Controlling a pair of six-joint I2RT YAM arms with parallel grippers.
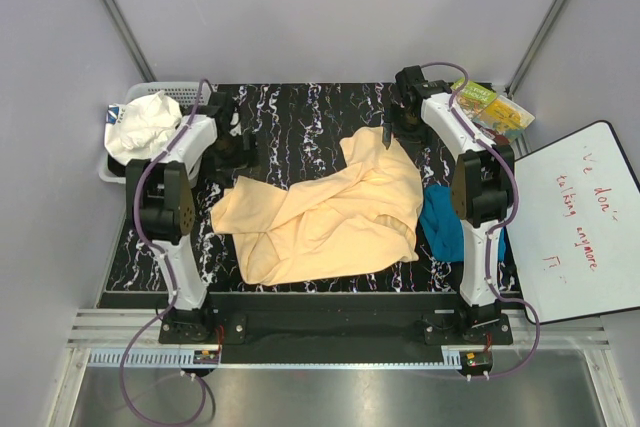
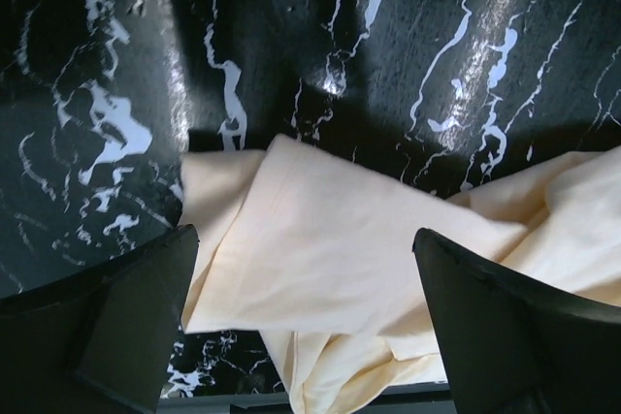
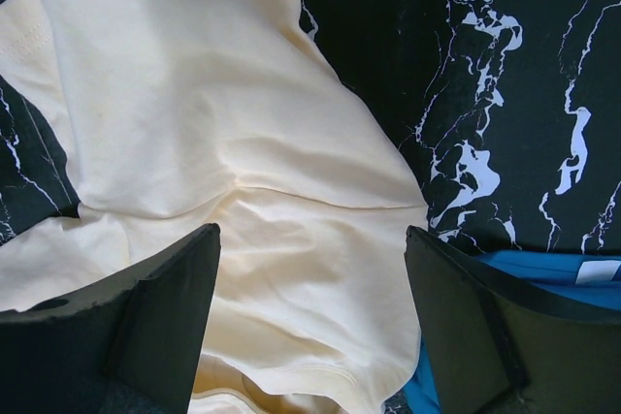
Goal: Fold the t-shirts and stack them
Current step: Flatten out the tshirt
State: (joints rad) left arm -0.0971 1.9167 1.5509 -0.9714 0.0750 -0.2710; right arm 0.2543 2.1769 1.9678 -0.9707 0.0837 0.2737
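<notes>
peach-yellow t-shirt (image 1: 330,212) crumpled mid-table (image 1: 300,112), dark top showing past its far and left edges | teal-blue t-shirt (image 1: 441,224) touching its right edge | left gripper (image 2: 301,278) released, above left corner | right gripper (image 3: 310,269) released, above far edge

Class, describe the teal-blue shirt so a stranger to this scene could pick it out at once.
Find the black marbled table, then the big crumpled peach-yellow shirt across its middle. At that shirt's right edge, against the right arm, lies the teal-blue shirt: smaller, bunched, and blue where its neighbour is pale.
</notes>
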